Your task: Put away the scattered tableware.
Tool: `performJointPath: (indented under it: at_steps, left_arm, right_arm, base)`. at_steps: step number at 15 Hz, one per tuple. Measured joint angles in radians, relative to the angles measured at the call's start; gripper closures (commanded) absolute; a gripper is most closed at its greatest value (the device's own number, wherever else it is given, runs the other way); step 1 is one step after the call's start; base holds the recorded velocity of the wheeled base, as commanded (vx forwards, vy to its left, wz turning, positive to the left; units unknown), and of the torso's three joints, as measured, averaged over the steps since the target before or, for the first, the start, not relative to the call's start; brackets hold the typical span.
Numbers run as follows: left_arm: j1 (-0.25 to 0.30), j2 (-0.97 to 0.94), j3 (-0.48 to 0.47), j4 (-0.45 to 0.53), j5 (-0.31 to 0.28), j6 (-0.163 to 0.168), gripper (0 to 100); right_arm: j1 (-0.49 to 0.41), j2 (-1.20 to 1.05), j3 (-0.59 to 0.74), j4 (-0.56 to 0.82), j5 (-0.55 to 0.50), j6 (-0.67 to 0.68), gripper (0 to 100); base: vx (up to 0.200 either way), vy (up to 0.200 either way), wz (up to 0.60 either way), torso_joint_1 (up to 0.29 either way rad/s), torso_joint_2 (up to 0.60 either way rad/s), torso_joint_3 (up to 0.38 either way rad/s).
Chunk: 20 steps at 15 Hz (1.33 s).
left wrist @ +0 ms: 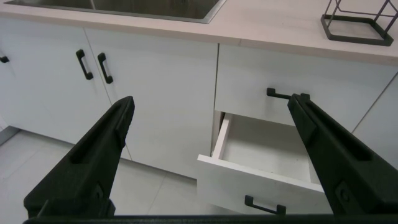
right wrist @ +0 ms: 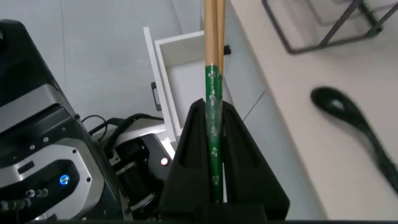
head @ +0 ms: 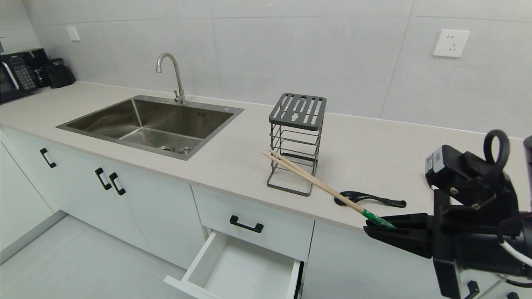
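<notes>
Steel sink [head: 104, 118], faucet [head: 178, 81] behind; wall socket [head: 451, 43]; black appliances [head: 16, 77] far left.

Illumination is bright, even and diffuse, from overhead. The rack [head: 296, 145] casts a faint, soft-edged shadow on the tabletop [head: 365, 153]. The steel sink [head: 104, 118] shows a mild sheen on its walls. In the head view, straight tabletop edges bow toward the frame borders. The left hand [left wrist: 212, 106] renders near-black, with little surface detail.
</notes>
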Motion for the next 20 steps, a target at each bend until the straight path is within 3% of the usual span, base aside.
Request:
performJointPath:
  at_steps: [6, 10, 16, 20]
  left_arm:
    - [0.000, 0.000, 0.000, 0.000, 0.000, 0.000, 0]
    - [-0.001, 0.000, 0.000, 0.000, 0.000, 0.000, 0]
    - [0.000, 0.000, 0.000, 0.000, 0.000, 0.000, 0]
    - [0.000, 0.000, 0.000, 0.000, 0.000, 0.000, 0]
  right_arm:
    - [0.184, 0.141, -0.040, -0.039, -0.079, 0.079, 100]
    - [0.212, 0.281, -0.042, -0.165, -0.148, 0.084, 100]
    - [0.285, 0.375, -0.014, -0.174, -0.165, 0.075, 100]
    - [0.313, 0.478, -0.114, -0.180, -0.166, 0.074, 100]
  base:
    - [0.000, 0.000, 0.00, 0.000, 0.00, 0.000]
    - [0.000, 0.000, 0.00, 0.000, 0.00, 0.000]
    - [0.000, 0.000, 0.00, 0.000, 0.00, 0.000]
    - [0.000, 0.000, 0.00, 0.000, 0.00, 0.000]
